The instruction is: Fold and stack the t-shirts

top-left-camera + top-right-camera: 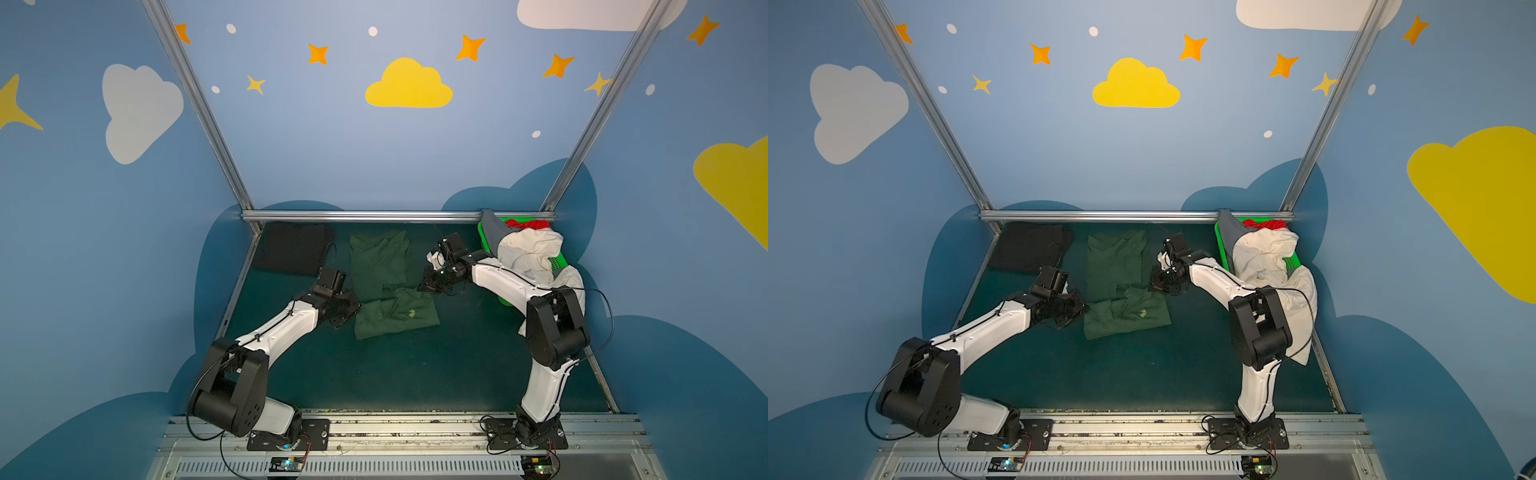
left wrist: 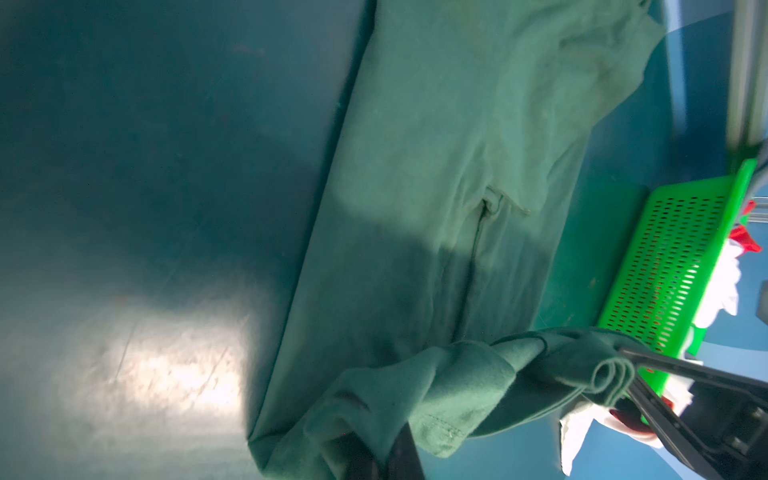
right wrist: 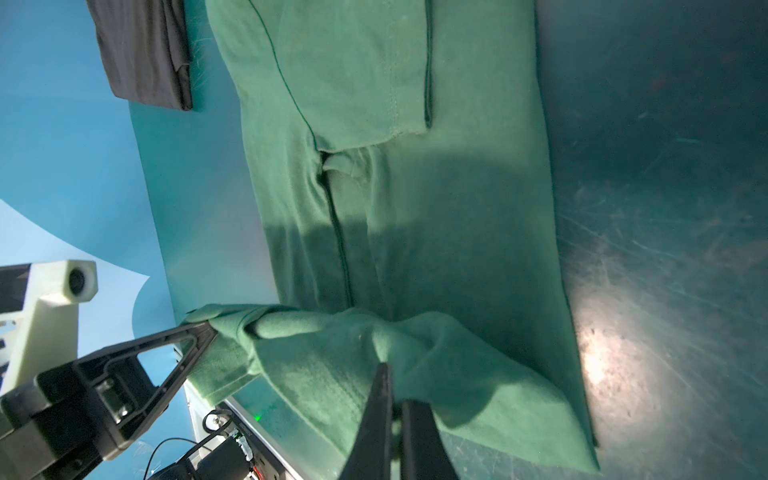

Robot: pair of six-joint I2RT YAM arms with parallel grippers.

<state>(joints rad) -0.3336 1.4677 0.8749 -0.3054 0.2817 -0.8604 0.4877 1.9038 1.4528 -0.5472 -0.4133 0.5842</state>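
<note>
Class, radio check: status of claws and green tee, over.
Left claw, right claw shut on green tee, edge lifted. Black tee folded, far left. Nothing blocking.

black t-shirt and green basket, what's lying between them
The dark green t-shirt, partly folded, lies between the black t-shirt and the green mesh basket; the right gripper, shut on its edge, sits on the basket side. Both top views show it.

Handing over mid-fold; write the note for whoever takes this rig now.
Grips: left end effector shut on one lifted corner of the dark green cloth t-shirt; right end effector shut on the other.
Done: folded black cloth t-shirt, far left corner.
Waiting: cream-white t-shirt, red t-shirt and grey t-shirt in the bright green plastic mesh basket, far right.
To do: finish this fold, stack it, fold the rest.
</note>
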